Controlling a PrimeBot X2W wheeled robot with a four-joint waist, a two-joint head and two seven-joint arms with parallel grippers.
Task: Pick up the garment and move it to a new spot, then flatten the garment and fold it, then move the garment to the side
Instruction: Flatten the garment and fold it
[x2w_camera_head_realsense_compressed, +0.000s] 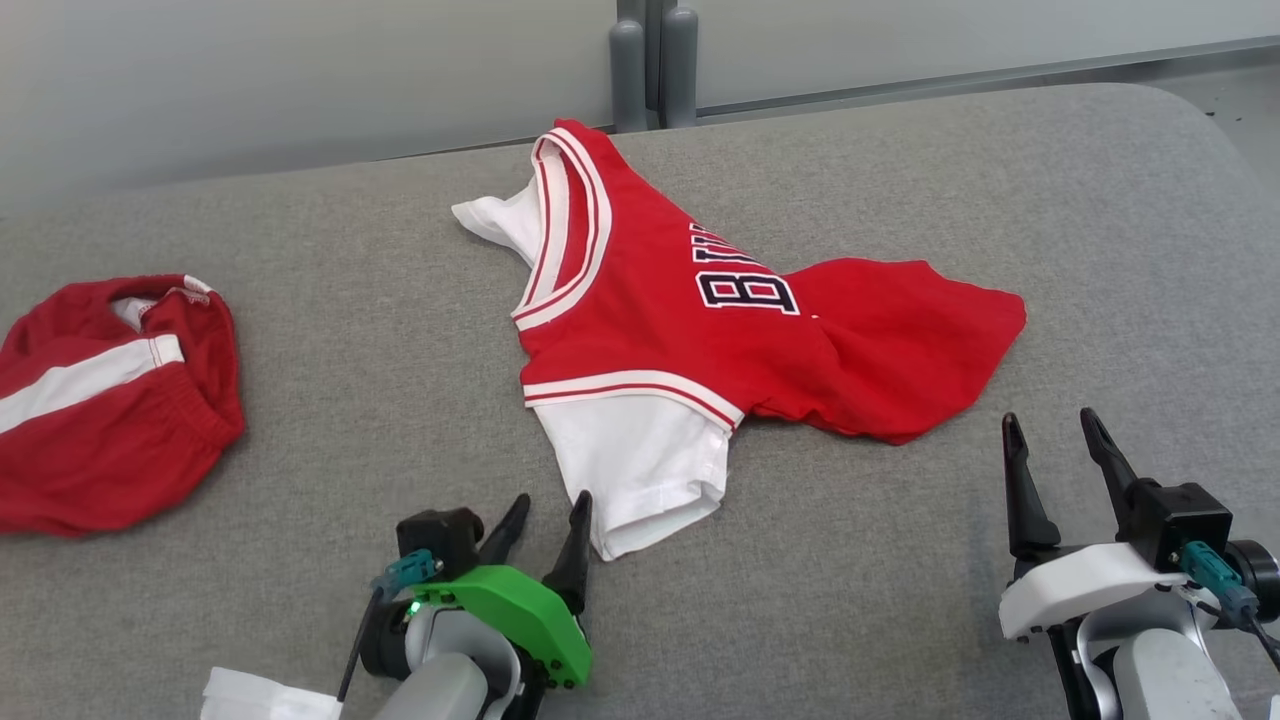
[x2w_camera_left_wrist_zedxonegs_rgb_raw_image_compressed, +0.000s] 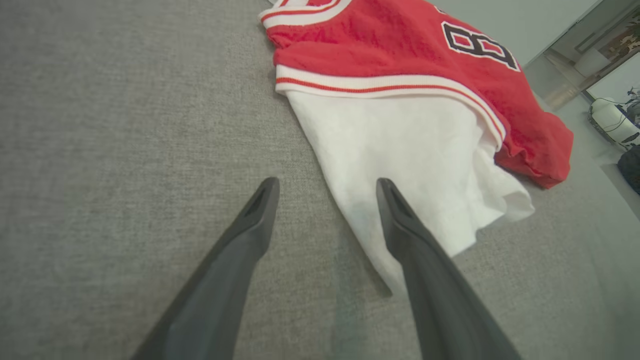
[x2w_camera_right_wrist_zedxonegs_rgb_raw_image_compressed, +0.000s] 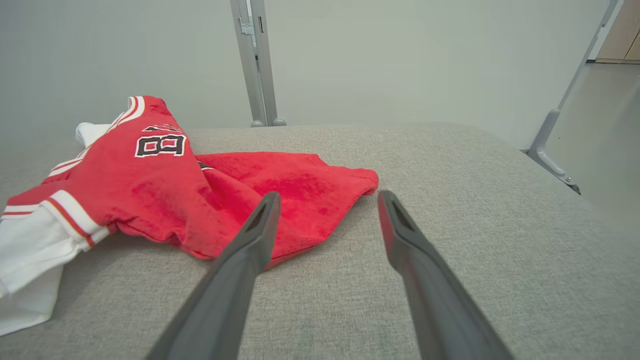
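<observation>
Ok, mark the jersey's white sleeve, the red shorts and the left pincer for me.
white sleeve (x2w_camera_head_realsense_compressed: 640, 465): head view, middle of the sleeve cloth.
red shorts (x2w_camera_head_realsense_compressed: 110, 420): head view, red cloth below the white stripe.
left pincer (x2w_camera_head_realsense_compressed: 552, 498): head view, midway between its fingertips.

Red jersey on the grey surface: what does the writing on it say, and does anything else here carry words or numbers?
"BU": dark, white-edged block letters on the chest of the red jersey; the letters after them disappear into a fold.
No other readable text: the red shorts show no lettering.
</observation>
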